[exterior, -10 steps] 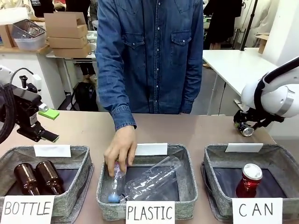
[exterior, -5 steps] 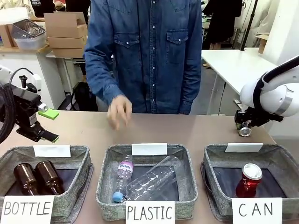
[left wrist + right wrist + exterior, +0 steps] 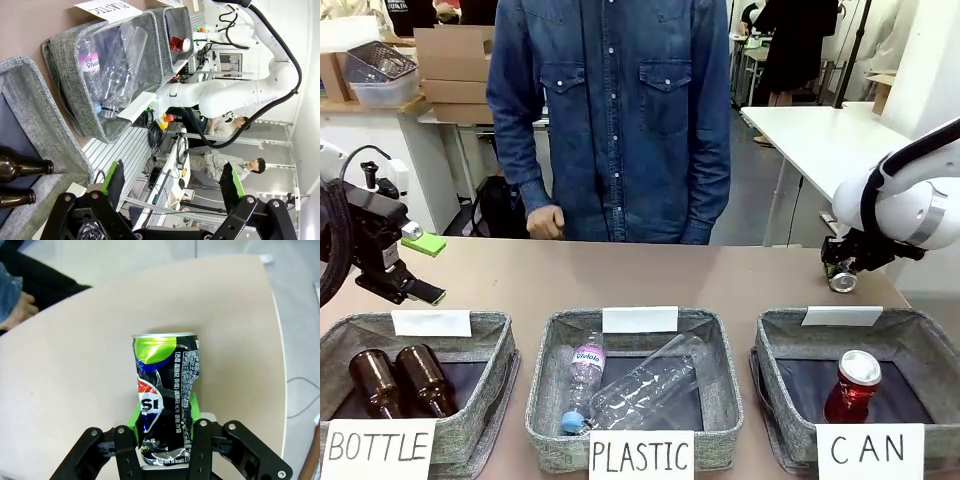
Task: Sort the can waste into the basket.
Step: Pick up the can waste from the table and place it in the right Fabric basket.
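Only the right arm hangs low over the table: right jaws clamp the black can (image 3: 165,400), left jaws gape.

Right hand (image 3: 841,274) grips black can (image 3: 843,281); red can (image 3: 852,388) in basket (image 3: 920,340).

Three baskets are set in a row along the near edge of the table (image 3: 720,275): the BOTTLE basket (image 3: 490,340) at the left, the PLASTIC basket (image 3: 720,350) in the middle, the CAN basket (image 3: 775,350) at the right. One can (image 3: 854,386) is stood inside the CAN basket. Another can (image 3: 165,400) is found behind that basket, near the table's far right edge.
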Robot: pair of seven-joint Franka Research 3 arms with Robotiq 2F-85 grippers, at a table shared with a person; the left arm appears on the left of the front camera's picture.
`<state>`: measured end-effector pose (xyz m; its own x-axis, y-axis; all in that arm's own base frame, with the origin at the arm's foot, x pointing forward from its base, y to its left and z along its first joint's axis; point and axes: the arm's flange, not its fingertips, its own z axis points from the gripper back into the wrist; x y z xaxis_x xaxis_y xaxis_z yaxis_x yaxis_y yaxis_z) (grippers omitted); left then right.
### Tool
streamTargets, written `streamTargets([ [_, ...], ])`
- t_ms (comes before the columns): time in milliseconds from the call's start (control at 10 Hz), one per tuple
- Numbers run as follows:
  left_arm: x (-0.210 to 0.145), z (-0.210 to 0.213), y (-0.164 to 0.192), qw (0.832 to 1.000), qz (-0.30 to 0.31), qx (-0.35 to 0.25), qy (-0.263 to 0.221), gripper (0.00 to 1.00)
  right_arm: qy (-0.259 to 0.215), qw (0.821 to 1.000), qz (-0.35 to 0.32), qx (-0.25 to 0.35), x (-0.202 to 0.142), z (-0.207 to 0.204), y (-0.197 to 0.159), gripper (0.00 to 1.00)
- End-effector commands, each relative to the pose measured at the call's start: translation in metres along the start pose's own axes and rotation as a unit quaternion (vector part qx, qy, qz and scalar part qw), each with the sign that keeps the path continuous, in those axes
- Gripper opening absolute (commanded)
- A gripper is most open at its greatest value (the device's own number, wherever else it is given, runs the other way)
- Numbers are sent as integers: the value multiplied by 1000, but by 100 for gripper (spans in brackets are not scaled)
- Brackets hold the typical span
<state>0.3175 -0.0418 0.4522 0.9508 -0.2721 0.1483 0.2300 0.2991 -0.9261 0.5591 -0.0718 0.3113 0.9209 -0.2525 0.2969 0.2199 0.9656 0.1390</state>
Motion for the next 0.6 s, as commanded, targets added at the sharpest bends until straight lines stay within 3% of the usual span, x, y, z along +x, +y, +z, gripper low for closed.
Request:
streamTargets([
  [0, -10, -5, 0, 1000, 5, -3, -2, 100, -9, 1000, -5, 29, -1, 18, 1, 0],
  [200, -10, -5, 0, 1000, 5, -3, -2, 100, -6, 998, 34, 57, -9, 97, 5, 0],
  [500, -10, -5, 0, 1000, 5, -3, -2, 100, 77, 978, 132, 145, -70, 222, 23, 0],
])
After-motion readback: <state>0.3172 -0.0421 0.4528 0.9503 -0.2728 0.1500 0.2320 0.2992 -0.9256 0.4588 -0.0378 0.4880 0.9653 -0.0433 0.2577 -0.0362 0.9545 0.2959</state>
